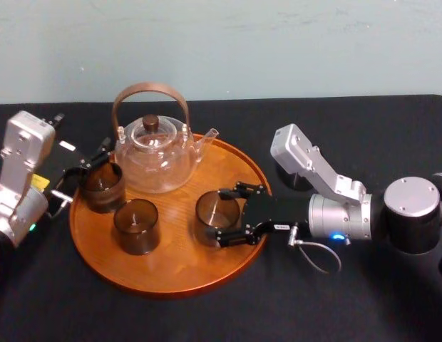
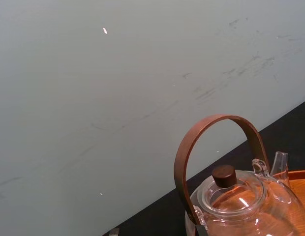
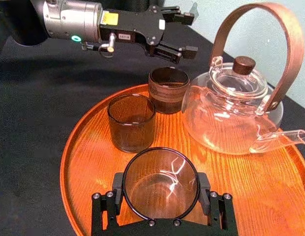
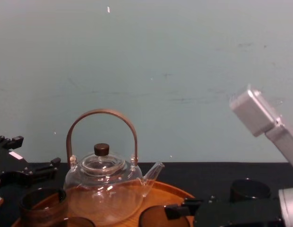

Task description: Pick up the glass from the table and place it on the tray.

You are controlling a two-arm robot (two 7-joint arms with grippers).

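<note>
Just above the round orange-brown wooden tray, a dark clear glass is held at the right front. My right gripper is shut on it, one finger on each side of its wall. Two more dark glasses stand on the tray, one at the front left and one at the left rim. My left gripper hangs open just above and behind the left-rim glass, holding nothing.
A clear glass teapot with a tall brown hoop handle takes up the back of the tray, spout pointing right. The tray lies on a black table that ends at a pale wall.
</note>
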